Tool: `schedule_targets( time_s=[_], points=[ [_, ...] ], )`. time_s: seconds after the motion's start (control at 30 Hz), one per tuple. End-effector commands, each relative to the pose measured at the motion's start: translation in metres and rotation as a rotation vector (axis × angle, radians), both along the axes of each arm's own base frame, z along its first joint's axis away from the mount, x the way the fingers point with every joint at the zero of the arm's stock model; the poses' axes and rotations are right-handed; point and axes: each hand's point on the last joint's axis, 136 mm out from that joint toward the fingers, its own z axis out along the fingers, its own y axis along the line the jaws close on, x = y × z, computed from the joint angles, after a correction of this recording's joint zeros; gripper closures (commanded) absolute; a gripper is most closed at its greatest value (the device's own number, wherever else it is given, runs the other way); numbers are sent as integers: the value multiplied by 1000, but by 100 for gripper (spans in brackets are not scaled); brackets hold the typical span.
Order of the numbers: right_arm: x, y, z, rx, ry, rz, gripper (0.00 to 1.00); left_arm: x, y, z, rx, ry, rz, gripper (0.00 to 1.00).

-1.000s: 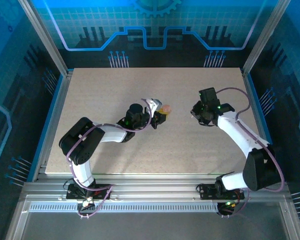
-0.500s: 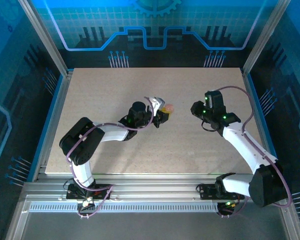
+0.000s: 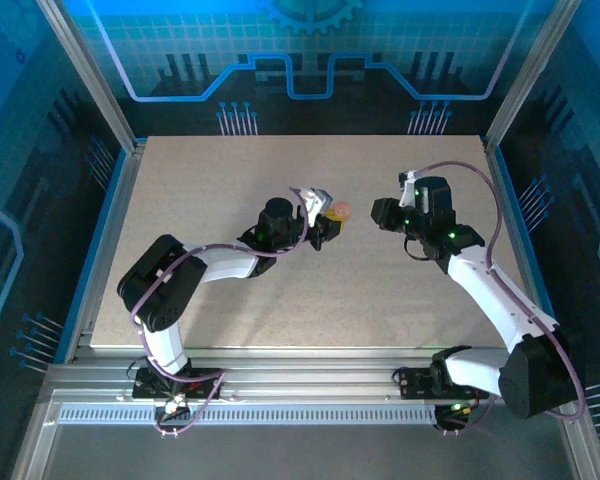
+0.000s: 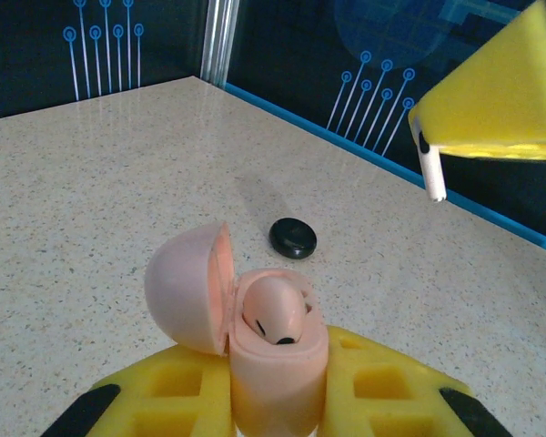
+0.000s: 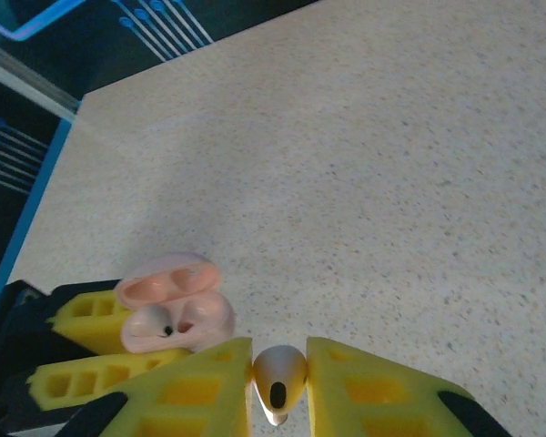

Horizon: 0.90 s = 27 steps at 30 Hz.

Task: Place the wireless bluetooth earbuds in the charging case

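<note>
Held earbud (image 5: 278, 375) was pinched between the closed fingers of the right gripper (image 5: 279, 364), bottom centre of the right wrist view. Seated earbud (image 4: 275, 311) was already in the pink charging case (image 4: 273, 373), lid flipped open to the left. Left gripper (image 4: 273, 396) was clamped on the case body, bottom centre of the left wrist view. Black disc (image 4: 293, 238) lay on the table (image 4: 91, 182) just beyond the case. In the top view the two grippers were near mid-frame, close but apart.
</note>
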Motion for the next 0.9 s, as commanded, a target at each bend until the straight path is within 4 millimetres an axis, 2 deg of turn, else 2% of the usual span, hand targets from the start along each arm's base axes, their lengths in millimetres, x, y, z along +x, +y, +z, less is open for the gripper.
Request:
schedule_targets(
  time_s=[0.0, 0.23, 0.4, 0.43, 0.67, 0.87],
  points=[
    [-1, 12, 37, 27, -146, 94, 78, -9, -10, 37, -43, -74, -59, 84],
    [-9, 28, 61, 91, -259, 201, 78, -21, -19, 52, -81, -128, -129, 84],
    [-15, 32, 78, 92, -343, 246, 78, -29, -21, 65, -131, -163, -156, 83],
    [-17, 32, 73, 91, -340, 248, 78, -31, -21, 68, -139, -174, -159, 83],
    [-22, 37, 73, 107, -360, 288, 78, -33, -21, 86, -191, -205, -154, 83],
    [-20, 41, 74, 122, -356, 306, 78, -35, -19, 94, -204, -217, -155, 83]
  ],
)
